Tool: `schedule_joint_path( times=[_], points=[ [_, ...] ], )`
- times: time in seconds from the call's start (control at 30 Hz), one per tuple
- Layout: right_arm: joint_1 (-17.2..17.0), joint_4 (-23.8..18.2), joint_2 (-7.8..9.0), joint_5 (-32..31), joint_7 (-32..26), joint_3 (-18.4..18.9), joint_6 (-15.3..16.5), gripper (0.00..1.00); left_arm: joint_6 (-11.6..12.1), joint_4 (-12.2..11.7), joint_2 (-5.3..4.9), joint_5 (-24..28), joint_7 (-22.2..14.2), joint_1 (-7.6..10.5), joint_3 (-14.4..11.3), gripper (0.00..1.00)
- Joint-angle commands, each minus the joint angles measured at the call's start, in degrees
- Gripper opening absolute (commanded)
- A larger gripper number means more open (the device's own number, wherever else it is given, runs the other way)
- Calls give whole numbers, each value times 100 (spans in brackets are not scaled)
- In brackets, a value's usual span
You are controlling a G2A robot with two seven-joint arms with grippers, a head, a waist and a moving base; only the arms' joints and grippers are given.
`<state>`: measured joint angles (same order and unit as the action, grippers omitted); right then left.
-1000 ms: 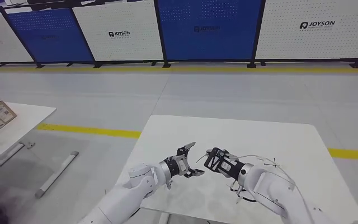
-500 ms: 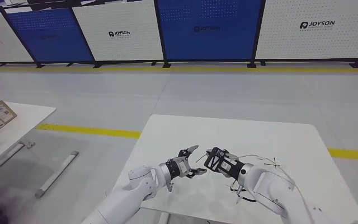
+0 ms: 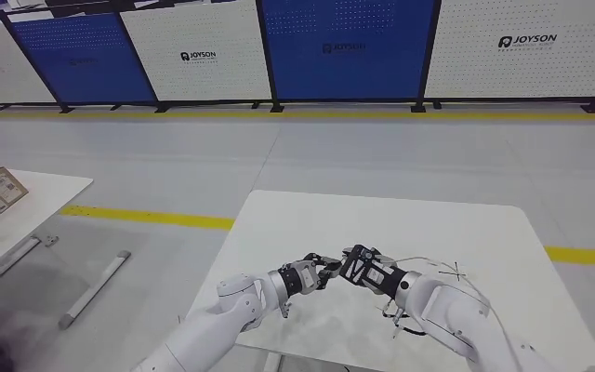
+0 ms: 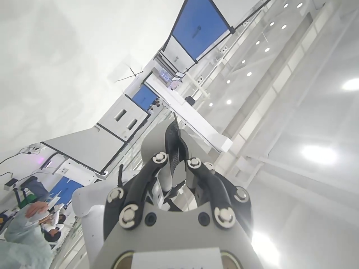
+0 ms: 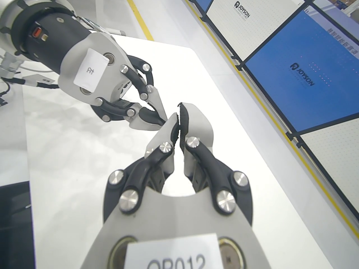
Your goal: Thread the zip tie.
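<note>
Above the middle of the white table (image 3: 390,219), my two grippers meet tip to tip. My left gripper (image 3: 327,271) is shut, and its tips (image 5: 160,121) touch the side of my right gripper (image 5: 178,116), which is also shut. A thin dark strip of the zip tie (image 4: 175,116) sticks out past the left gripper (image 4: 174,134), and a short dark end (image 5: 179,104) shows above the right one. The rest of the tie is hidden between the pads.
Several loose zip ties (image 3: 439,270) lie tangled on the table to the right of the right arm, also visible as thin lines (image 4: 126,74). A second white table (image 3: 37,200) stands far left across the floor. The table's near edge is well away from the grippers.
The left gripper stood open and slightly apart a second ago. It has moved right to the right gripper and shut. The right arm has kept still.
</note>
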<state>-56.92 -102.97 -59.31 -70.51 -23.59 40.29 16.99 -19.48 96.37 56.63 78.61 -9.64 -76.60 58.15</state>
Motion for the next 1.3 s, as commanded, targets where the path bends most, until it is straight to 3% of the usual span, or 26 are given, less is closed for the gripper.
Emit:
schedule_joint_path(
  times=[0.0,0.07,0.1,0.13,0.17,0.2,0.37,0.5,0.57,0.6,0.7,0.73,1.1,1.17,1.27],
  points=[
    [0,0,0,0,0,0,0,0,0,-6,-13,-20,-27,6,-14,0],
    [0,0,0,0,0,0,0,0,0,-12,-25,-47,-45,13,-29,0],
    [-39,9,-4,10,38,11,-16,17,0,-13,-29,-60,-45,16,-33,0],
    [-61,13,-8,27,56,30,0,59,0,-11,-33,-78,-40,19,-34,0],
    [-79,14,-12,60,74,76,0,88,0,-3,-36,-120,-23,23,-21,0],
    [-101,20,-13,79,77,125,-34,100,26,1,-37,-169,7,19,-2,0],
    [-517,-131,85,326,368,666,-145,100,146,-27,-34,-451,126,-30,50,0],
    [-1175,-354,247,861,440,1375,-80,100,604,-7,-41,-1352,307,-83,27,0],
    [-1393,-367,294,1416,262,1663,10,100,853,20,-42,-1853,380,-132,-28,0],
    [-1497,-336,313,1973,116,1797,213,100,994,35,-42,-2199,399,-164,-83,0],
    [-1436,-165,343,3282,-663,1833,249,100,1243,37,-35,-2802,418,-202,-188,0],
    [-1401,-130,345,3390,-753,1835,249,100,1345,14,-27,-2947,400,-220,-224,0],
    [-1401,-130,345,3390,-753,1835,249,100,1345,14,-27,-2947,400,-220,-224,0],
    [-1386,-5,326,3894,-775,1838,249,100,1439,-6,-20,-3161,510,-218,-232,0],
    [-1105,297,322,5395,-1381,1872,249,100,1772,-27,3,-3660,736,-243,-276,0]
  ],
)
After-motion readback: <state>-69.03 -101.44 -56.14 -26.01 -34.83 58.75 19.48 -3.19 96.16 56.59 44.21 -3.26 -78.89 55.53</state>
